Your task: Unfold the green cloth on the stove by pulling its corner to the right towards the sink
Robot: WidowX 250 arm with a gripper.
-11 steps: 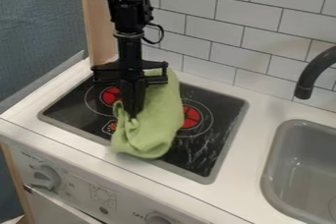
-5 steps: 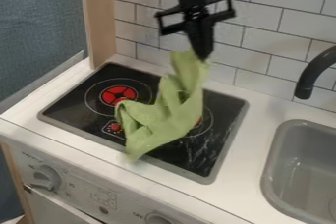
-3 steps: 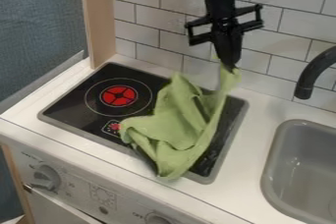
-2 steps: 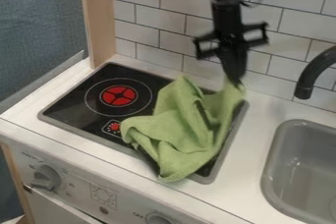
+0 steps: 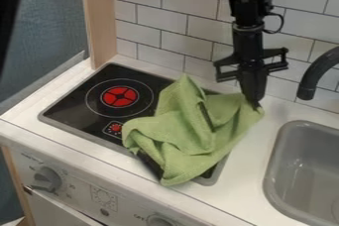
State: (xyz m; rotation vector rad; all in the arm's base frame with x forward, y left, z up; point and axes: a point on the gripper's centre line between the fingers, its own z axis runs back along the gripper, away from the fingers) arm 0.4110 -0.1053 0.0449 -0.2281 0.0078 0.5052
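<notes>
So, hand (image 5: 255, 104) downward at green cloth (image 5: 185, 133)

Cloth (image 5: 175, 136): plain light green. Gripper (image 5: 255, 104): black. Stove top (image 5: 73, 111): black, bordered in grey; at 9 o'clock, a red burner (image 5: 111, 94) with a black cross inside a thin pale ring. Counter (image 5: 265, 141): white. Tiles (image 5: 142, 16), 12 o'clock: whitish, in staggered brickwork with darker grout lines. Sink (image 5: 317, 150), 4 o'clock: grey. Backdrop (image 5: 49, 27), 10 o'clock: blue-grey, possibly finely mottled. Post (image 5: 99, 17), 11 o'clock: pale tan.
</notes>
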